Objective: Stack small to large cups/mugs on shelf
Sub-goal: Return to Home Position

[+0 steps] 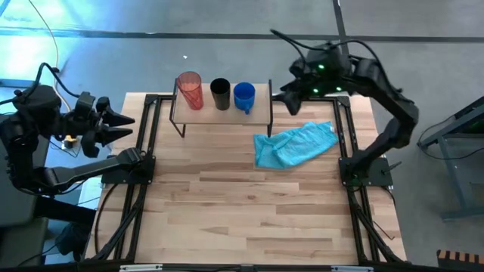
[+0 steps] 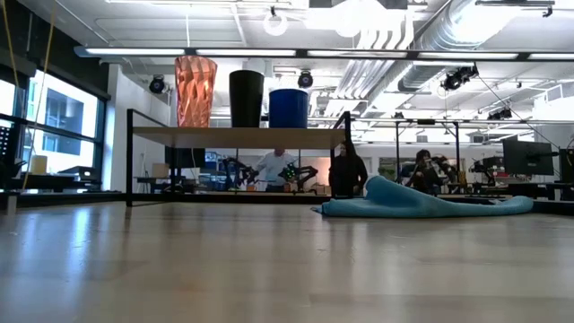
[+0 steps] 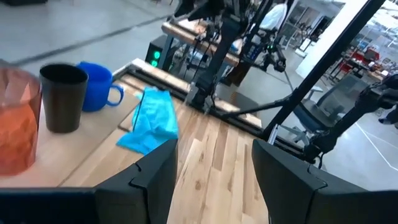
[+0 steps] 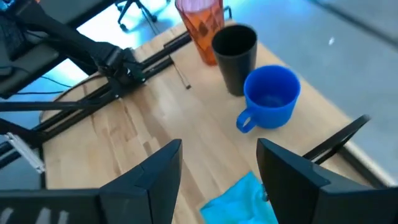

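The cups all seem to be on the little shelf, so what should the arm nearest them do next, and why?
Probably draw the right tool back from the shelf. The orange tumbler, black cup and blue mug stand upright in a row on it, and that tool hangs open and empty close beside the mug. The left tool waits, open, far to the left.

A crumpled light-blue cloth (image 1: 295, 145) lies on the butcher-block tabletop (image 1: 242, 211). A person in dark clothes (image 2: 347, 172) shows in the room beyond.
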Controlling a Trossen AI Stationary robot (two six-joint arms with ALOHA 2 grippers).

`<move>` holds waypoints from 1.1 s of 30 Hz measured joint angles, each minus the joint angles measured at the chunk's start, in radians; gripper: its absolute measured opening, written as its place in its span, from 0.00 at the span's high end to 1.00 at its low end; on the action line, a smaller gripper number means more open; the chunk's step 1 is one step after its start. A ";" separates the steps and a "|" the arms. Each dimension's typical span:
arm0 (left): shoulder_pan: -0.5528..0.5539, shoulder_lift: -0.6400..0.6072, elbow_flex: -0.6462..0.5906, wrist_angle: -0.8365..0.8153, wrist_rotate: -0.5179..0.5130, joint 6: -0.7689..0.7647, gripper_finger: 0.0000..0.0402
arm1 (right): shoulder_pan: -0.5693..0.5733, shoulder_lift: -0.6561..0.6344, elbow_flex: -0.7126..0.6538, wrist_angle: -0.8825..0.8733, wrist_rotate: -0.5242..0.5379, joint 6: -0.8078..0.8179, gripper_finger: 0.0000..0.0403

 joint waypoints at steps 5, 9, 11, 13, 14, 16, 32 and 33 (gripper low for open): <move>0.000 0.000 0.000 0.079 0.003 -0.005 0.52 | 0.054 -0.045 0.000 0.000 0.081 -0.075 0.50; 0.000 0.000 0.000 0.161 0.008 -0.027 0.52 | 0.079 -0.073 0.000 -0.003 0.084 -0.186 0.50; 0.000 0.000 0.000 0.188 0.008 -0.024 0.52 | 0.083 -0.086 0.000 0.013 0.083 -0.229 0.50; 0.000 0.001 0.000 0.197 0.008 -0.005 0.52 | 0.087 -0.096 0.000 0.043 0.083 -0.261 0.50; 0.000 0.001 0.000 0.197 0.008 0.014 0.52 | 0.095 -0.101 0.000 0.062 0.085 -0.279 0.50; 0.000 0.002 -0.009 0.207 0.008 0.069 0.52 | 0.115 -0.108 0.000 0.106 0.085 -0.324 0.50; 0.000 -0.184 -0.541 0.813 0.083 0.216 0.52 | 0.192 -0.118 -0.001 0.136 0.137 -0.501 0.50; 0.000 -0.207 -0.572 0.844 0.083 0.210 0.52 | 0.192 -0.121 -0.001 0.122 0.137 -0.509 0.51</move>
